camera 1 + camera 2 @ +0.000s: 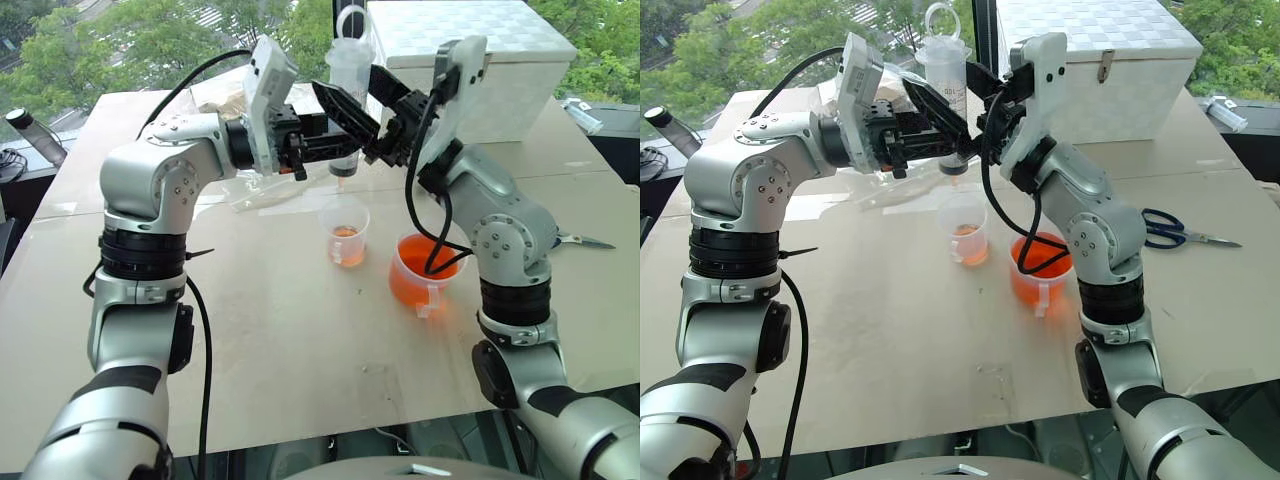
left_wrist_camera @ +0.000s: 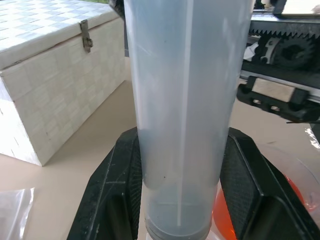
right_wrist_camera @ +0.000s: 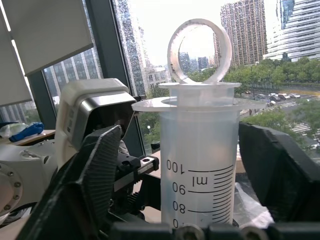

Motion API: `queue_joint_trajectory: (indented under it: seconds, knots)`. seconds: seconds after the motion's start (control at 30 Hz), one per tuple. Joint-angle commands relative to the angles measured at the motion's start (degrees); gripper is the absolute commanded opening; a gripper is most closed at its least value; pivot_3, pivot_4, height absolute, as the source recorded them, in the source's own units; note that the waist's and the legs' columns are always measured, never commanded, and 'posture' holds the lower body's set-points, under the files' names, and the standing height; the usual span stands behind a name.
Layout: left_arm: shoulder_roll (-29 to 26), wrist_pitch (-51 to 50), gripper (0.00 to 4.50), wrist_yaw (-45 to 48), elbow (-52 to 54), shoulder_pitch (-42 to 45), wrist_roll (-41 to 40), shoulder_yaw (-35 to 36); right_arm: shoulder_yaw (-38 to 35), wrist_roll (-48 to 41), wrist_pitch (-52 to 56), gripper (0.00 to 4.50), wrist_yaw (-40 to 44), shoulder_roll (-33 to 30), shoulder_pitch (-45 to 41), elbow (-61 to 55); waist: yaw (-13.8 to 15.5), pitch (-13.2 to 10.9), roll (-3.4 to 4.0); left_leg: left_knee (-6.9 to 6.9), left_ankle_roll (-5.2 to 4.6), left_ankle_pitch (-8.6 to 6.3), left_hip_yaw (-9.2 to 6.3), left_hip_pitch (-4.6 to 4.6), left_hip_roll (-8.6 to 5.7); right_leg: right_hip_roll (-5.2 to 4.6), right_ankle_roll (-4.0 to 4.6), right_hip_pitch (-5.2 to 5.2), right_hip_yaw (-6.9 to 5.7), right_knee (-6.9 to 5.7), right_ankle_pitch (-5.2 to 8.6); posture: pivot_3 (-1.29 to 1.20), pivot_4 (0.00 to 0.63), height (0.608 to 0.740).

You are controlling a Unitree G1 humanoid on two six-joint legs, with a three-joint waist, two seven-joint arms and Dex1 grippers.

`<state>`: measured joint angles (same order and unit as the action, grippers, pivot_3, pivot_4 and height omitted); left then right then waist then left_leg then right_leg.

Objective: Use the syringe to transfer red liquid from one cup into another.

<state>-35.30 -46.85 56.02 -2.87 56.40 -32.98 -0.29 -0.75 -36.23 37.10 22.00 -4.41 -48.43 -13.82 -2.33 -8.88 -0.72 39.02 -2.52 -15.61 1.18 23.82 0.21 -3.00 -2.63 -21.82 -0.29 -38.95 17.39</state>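
The small cup [image 1: 345,232] and the beaker [image 1: 418,272] hold red liquid [image 1: 415,262]. Above the cup, the left tool [image 2: 177,195] grips the syringe [image 1: 945,75]; the right tool [image 3: 200,165] stands apart around it.

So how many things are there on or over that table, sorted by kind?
Cups with orange-red liquid: 2 (small cup, handled beaker)
Syringe: 1
White woven box: 1
Scissors: 1
Clear plastic bag: 1
Total: 6
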Motion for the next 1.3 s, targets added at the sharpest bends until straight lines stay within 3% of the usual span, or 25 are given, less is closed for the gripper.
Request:
queue_joint_trajectory:
  seconds: [0.03,0.13,0.27,0.37,0.53,0.73,0.93,0.97,1.1,1.3]
  knots:
    - [-1.5,-2.1,1.55,-2.4,3.3,2.4,-1.9,4.1,-3.2,-6.1,3.4,4.00,2.2,-3.4,1.0,-5.7,0.1,0.0,0.00,0.00,0.00,0.00,0.00,0.00,0.00,-0.01,0.00,0.00,0.00,0.00,0.00,0.00,0.150,0.740]
    - [-4.2,-9.2,1.55,-5.4,6.9,2.4,-5.4,8.2,-7.7,-10.0,6.4,4.00,4.3,-9.7,3.2,-6.7,0.1,0.0,-0.01,0.00,-0.01,0.00,-0.01,0.01,0.00,-0.04,0.00,0.01,-0.01,0.02,0.00,0.00,0.150,0.740]
    - [-13.6,-22.4,1.55,-9.3,13.5,-2.2,-9.0,14.8,-14.9,-13.9,13.4,4.00,12.7,-27.6,9.3,-4.7,0.3,0.0,-0.03,-0.05,-0.04,-0.03,-0.03,0.05,-0.01,-0.10,0.00,0.04,-0.02,0.08,0.00,0.00,0.150,0.740]
    - [-21.0,-28.8,1.55,-10.5,17.6,-10.7,-9.7,19.0,-20.3,-19.2,17.4,4.00,19.1,-37.1,14.0,-2.6,0.1,0.0,-0.02,-0.32,-0.06,-0.04,0.08,-0.06,-0.01,-0.13,0.00,0.03,0.06,0.14,0.00,0.00,0.150,0.740]
    - [-25.0,-32.1,1.55,-14.6,26.2,-31.0,-6.9,26.5,-23.6,-12.2,9.8,4.00,30.5,-47.0,29.0,-0.8,0.3,0.0,-0.05,-0.57,-0.05,-0.03,0.10,-0.16,0.08,-0.09,0.03,0.03,0.14,0.18,0.02,0.00,0.150,0.740]
    - [-15.7,-23.8,1.55,-18.1,31.5,-46.8,-5.3,29.8,-21.3,0.8,-9.4,4.00,39.4,-46.6,45.8,3.6,2.0,0.0,-0.17,-0.36,-0.07,-0.04,0.13,-0.17,0.08,-0.18,0.02,0.14,0.15,0.42,0.01,0.00,0.150,0.740]
    - [-10.7,-11.8,1.55,-18.5,27.8,-53.4,-0.8,24.3,-17.4,6.2,-18.4,4.00,37.9,-40.8,48.3,6.1,2.1,0.2,0.05,-0.35,-0.03,-0.03,0.11,-0.25,0.09,-0.21,0.05,0.16,0.16,0.31,-0.01,0.00,0.150,0.740]
    - [-10.3,-10.3,2.59,-18.7,27.0,-52.9,-0.4,24.0,-17.3,6.5,-18.9,4.10,37.8,-40.4,48.3,6.2,2.1,0.2,0.13,-0.35,-0.03,-0.03,0.14,-0.29,0.07,-0.24,0.05,0.18,0.18,0.29,-0.01,0.00,0.150,0.740]
    - [-9.2,-5.4,4.48,-20.4,26.5,-52.0,0.8,25.8,-17.3,7.6,-21.8,4.10,38.4,-39.8,50.9,5.9,2.2,0.2,0.07,-0.37,-0.03,-0.03,0.10,-0.35,0.07,-0.23,0.07,0.23,0.14,0.27,0.01,0.00,0.150,0.740]
    - [-7.0,-3.6,4.48,-19.9,33.3,-58.8,-2.7,31.9,-18.7,7.0,-24.0,4.10,37.8,-38.4,55.6,5.6,2.1,0.2,0.07,-0.38,-0.03,-0.04,0.10,-0.21,0.07,-0.25,0.05,0.22,0.16,0.55,0.00,0.00,0.150,0.740]
